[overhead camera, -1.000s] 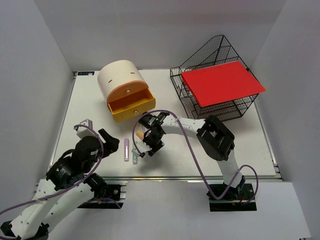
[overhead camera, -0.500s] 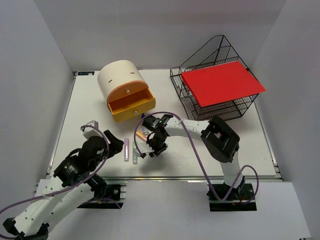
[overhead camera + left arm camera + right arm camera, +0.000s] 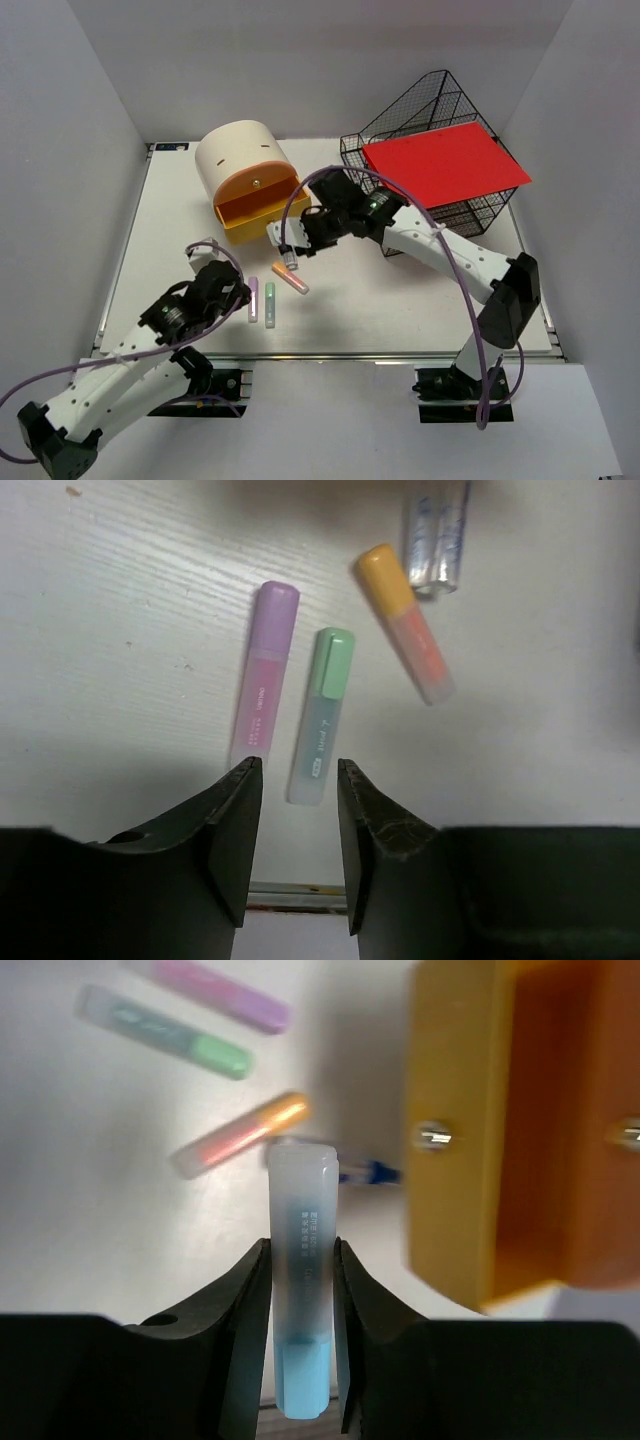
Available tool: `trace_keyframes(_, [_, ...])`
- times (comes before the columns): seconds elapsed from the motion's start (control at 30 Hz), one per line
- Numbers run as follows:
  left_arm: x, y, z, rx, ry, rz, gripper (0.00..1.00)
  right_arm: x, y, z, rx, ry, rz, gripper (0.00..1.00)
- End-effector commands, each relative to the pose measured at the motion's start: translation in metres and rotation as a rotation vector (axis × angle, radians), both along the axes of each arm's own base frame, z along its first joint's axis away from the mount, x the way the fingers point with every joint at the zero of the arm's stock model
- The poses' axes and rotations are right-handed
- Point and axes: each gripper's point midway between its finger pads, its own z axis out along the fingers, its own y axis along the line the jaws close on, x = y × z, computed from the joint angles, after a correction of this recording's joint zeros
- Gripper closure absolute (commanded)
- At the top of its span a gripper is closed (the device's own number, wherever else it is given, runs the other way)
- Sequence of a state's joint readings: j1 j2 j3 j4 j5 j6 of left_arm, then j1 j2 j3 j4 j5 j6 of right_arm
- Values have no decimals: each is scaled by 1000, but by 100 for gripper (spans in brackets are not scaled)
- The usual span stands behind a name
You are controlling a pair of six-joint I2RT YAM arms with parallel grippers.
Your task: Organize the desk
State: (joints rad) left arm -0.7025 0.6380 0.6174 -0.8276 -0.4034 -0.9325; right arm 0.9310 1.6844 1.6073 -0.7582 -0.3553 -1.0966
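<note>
Reaches right arm (image 3: 450,250) across large white desk (image 3: 400,310), right gripper (image 3: 300,1260) clamping translucent blue-capped highlighter (image 3: 301,1220) beside open orange drawer (image 3: 450,1140); hangs left gripper (image 3: 297,770), jaws apart, empty, over green-capped highlighter (image 3: 322,710).

purple highlighter (image 3: 266,670), green highlighter (image 3: 322,712), orange highlighter (image 3: 405,620) on white desk (image 3: 120,630), claw (image 3: 297,778) slightly parted

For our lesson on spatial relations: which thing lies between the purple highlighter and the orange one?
The green highlighter lies between the purple highlighter and the orange highlighter, clearest in the left wrist view.
</note>
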Motion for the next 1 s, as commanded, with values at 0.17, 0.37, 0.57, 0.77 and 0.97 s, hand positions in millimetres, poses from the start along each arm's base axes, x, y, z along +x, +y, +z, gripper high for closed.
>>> trace_keyframes(0.17, [9,-3,-25,69,73,15,39,72,60,64,146,-266,-93,100])
trace_keyframes(0.37, [15,-3,-33,105,98,38,32,112,90,58,155,-419,-69,100])
trace_keyframes(0.57, [21,-3,-46,141,132,66,29,127,103,52,164,-464,-69,95])
trace_keyframes(0.77, [18,-7,-65,135,173,72,28,130,106,44,148,-444,-69,60])
trace_keyframes(0.97, [18,-9,-71,134,184,68,28,122,103,70,222,-410,-90,44])
